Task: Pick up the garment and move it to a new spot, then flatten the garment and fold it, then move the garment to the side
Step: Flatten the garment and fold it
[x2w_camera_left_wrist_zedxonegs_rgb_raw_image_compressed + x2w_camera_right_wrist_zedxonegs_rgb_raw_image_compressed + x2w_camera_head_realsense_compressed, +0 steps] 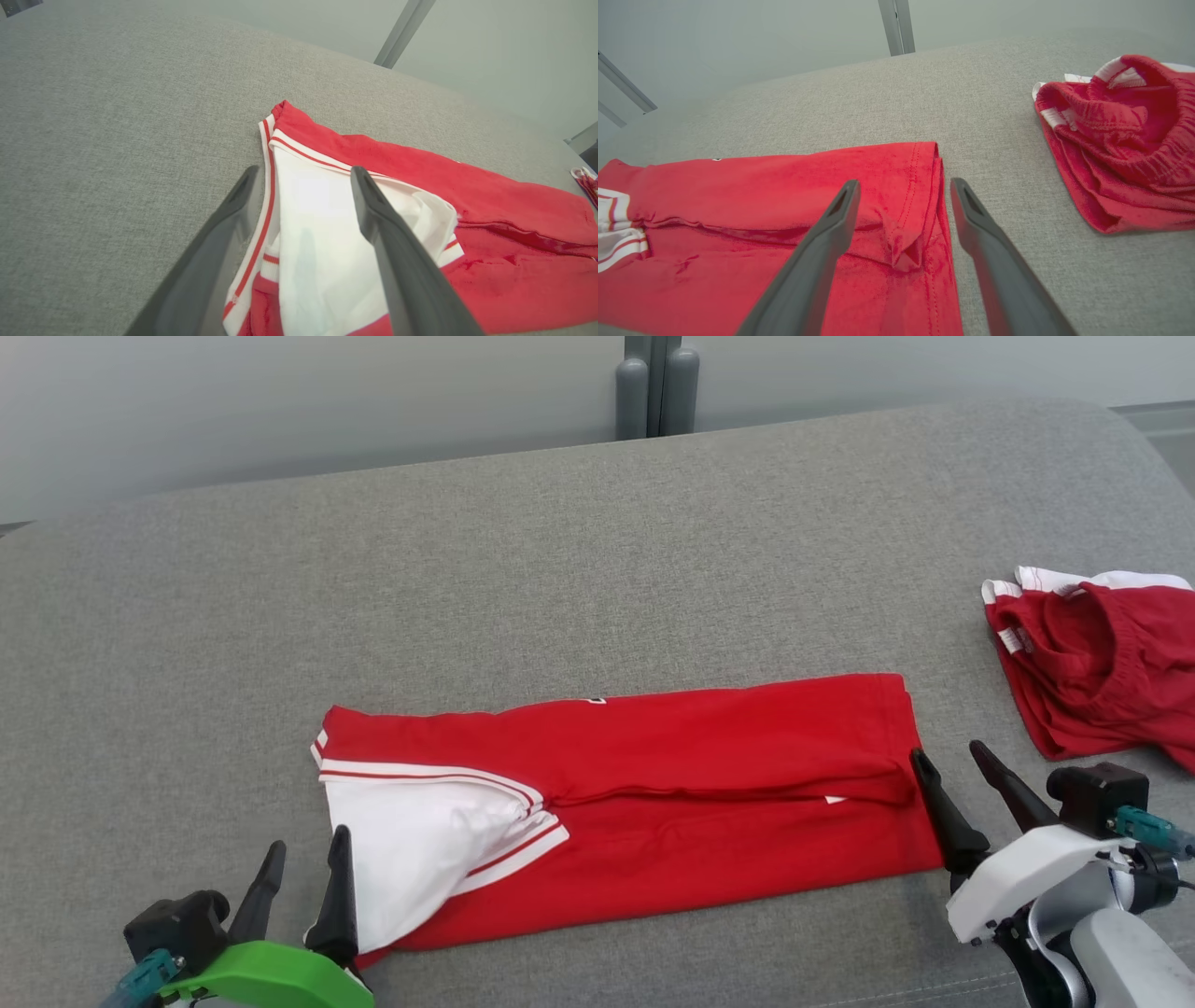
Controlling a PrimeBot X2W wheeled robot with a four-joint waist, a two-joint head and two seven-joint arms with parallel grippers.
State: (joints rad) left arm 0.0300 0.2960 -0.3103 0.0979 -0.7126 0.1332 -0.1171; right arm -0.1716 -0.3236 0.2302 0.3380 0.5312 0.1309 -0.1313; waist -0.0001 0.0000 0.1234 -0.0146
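Left gripper (303, 885) (304, 173): low at the near left, fingers spread and gripping nothing. They straddle the garment's left edge, one over bare surface (467, 569), the other over the white sleeve panel.

Garment (700, 747) (490, 210) (761, 186): red, lying mid-surface as a long folded strip, white striped end to the left, hem to the right.

Right gripper (949, 753) (906, 184): forearm enters from the lower right, angled up and leftward. Its fingers are spread and straddle the hem, one above red cloth, one above bare surface. Contact cannot be confirmed.

Second red garment (1092, 663) (1120, 154): crumpled at the far right, apart.
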